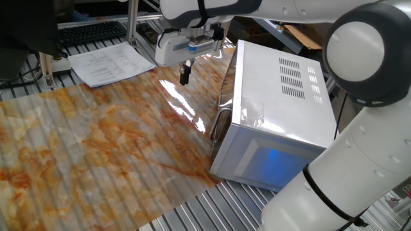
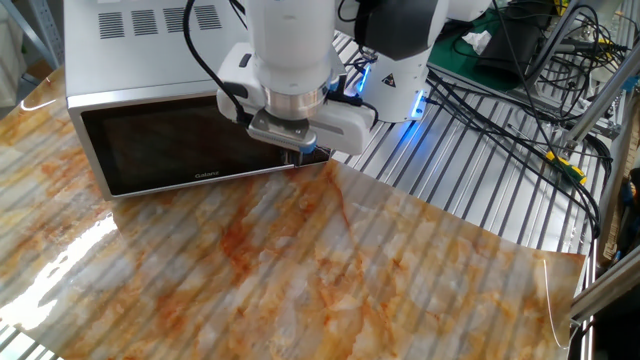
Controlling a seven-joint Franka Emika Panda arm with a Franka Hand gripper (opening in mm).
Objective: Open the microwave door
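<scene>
Microwave [image 1: 282, 109], white and boxy with vent slots on its casing, sits at the right end of the table [image 1: 83, 154], a blue rectangle glowing on the side nearest this fixed camera. Its mirror-like microwave door [image 1: 226, 86] faces left across the marbled orange table cover and looks closed flush, the curved silver handle [image 1: 219, 123] standing out near the door's close end. The white Franka arm reaches in from the right, and its claw [image 1: 184, 74] points down beside the door's far end, its dark fingers close together with nothing between them. A stack of printed papers [image 1: 109, 63] and a keyboard [image 1: 93, 31] lie beyond the cover.

From the other fixed camera, the microwave [image 2: 150, 30] occupies the upper left, its dark door [image 2: 185, 150] facing the camera and shut. The claw [image 2: 299, 152] hangs just before the door's right end, mostly hidden beneath the wrist; whether it touches the door cannot be told. Cables [image 2: 500, 100] trail over the slatted metal surface at right.
</scene>
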